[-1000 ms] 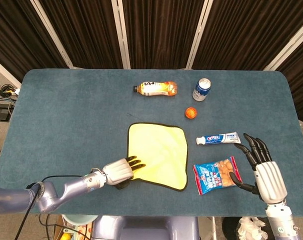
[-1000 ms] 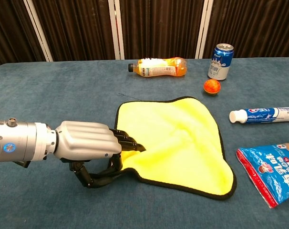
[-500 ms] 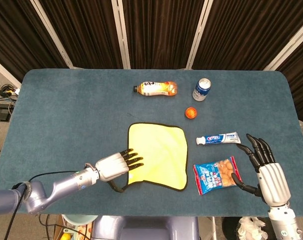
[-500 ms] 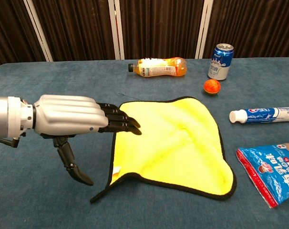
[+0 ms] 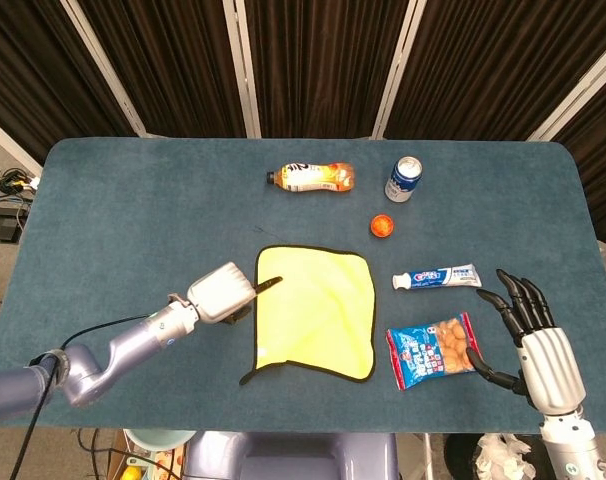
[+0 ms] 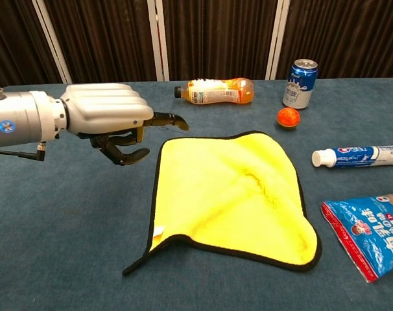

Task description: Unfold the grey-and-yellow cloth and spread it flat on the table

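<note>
— So where do we stand with the cloth (image 5: 314,312)?

— Mostly done, we'd judge. It lies opened out, yellow face up, just to the right of our left hand (image 5: 223,293) and a little nearer the table's front edge. In the chest view most of it sits flat, but the front left corner trails off into a thin dark-edged tail, and the front edge looks slightly lifted.

— And are we holding it?

— No. The left hand hovers off the cloth's left edge, fingers partly curled with one reaching toward the hem, gripping nothing. Our right hand (image 5: 536,340) stands far to the right, beyond the snack bag (image 5: 433,349), fingers spread and empty.

— What's left, then?

— Smoothing that front left corner flat, we think, and perhaps pressing down the ripples near the middle.
</note>
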